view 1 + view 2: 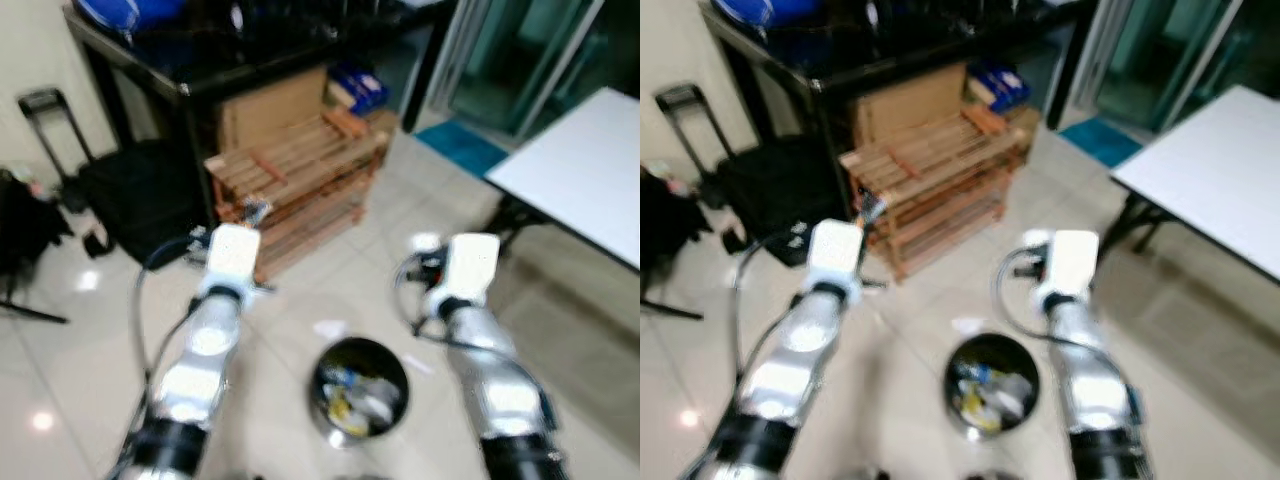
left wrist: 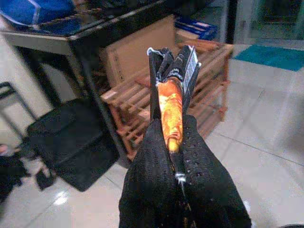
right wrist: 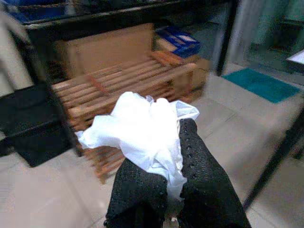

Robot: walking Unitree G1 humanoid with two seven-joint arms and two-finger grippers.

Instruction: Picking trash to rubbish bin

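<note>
Both arms are raised over the rubbish bin (image 1: 359, 388), which sits on the tiled floor between the forearms and already holds mixed trash. The left gripper (image 2: 172, 71) has its fingers closed tight on a flat orange and black wrapper (image 2: 171, 111), which stands up between them. The right gripper (image 3: 166, 142) has its fingers pinched on a crumpled white plastic bag (image 3: 142, 130) that billows above them.

Risks: both grippers sit beyond the bin, toward the wooden rack (image 1: 300, 175), so a release now would likely drop the trash on the floor. The light plastic bag may drift or cling to a finger. The thin wrapper could slip out sideways if the arm swings. A small white scrap (image 1: 330, 327) already lies just beside the bin on the rack side.

Hard to make out: the head views are blurred, so the fingers and trash are unreadable there; the bin contents are indistinct; the wrapper print is illegible.
</note>
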